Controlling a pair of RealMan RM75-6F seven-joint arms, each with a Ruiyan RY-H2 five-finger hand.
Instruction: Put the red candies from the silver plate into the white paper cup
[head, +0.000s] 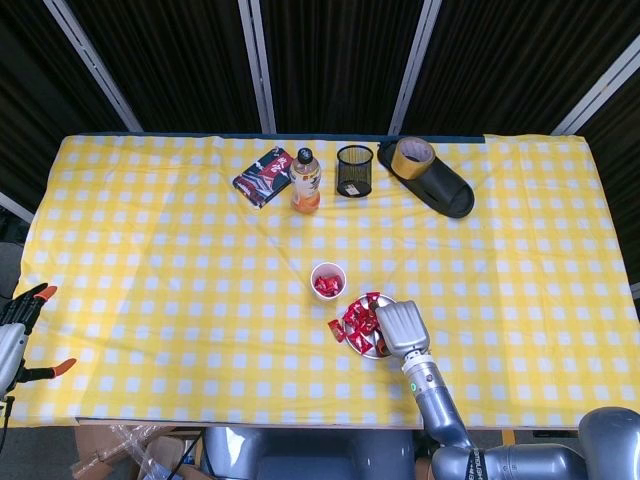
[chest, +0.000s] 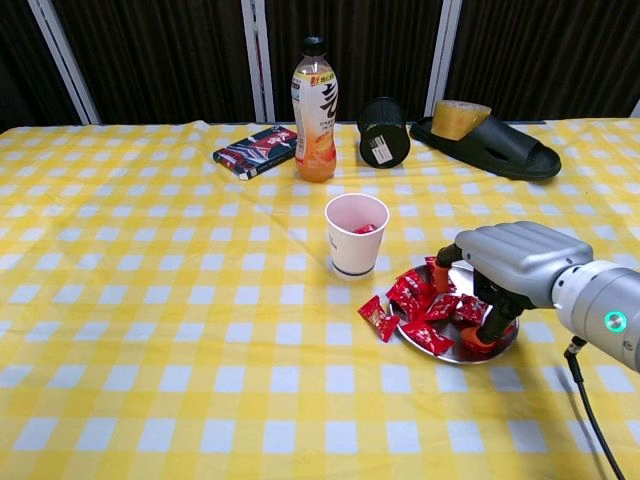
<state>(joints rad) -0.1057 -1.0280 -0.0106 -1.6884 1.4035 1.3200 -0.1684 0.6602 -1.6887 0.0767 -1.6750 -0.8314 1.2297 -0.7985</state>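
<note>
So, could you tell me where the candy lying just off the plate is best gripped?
Pinch the stray candy across its short sides from above: it lies flat on the cloth, left of the plate, clear of the pile and the cup.

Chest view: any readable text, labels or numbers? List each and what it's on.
Nothing can be read for certain.
Bottle: large dark characters on the label and a small red tag at the neck, both too blurred to read.
Pen holder: white sticker with print, too small to read.
Packet: red and white print, illegible.
Candies: wrappers show no readable text.
Cup: a dark band near its base, no words.
</note>
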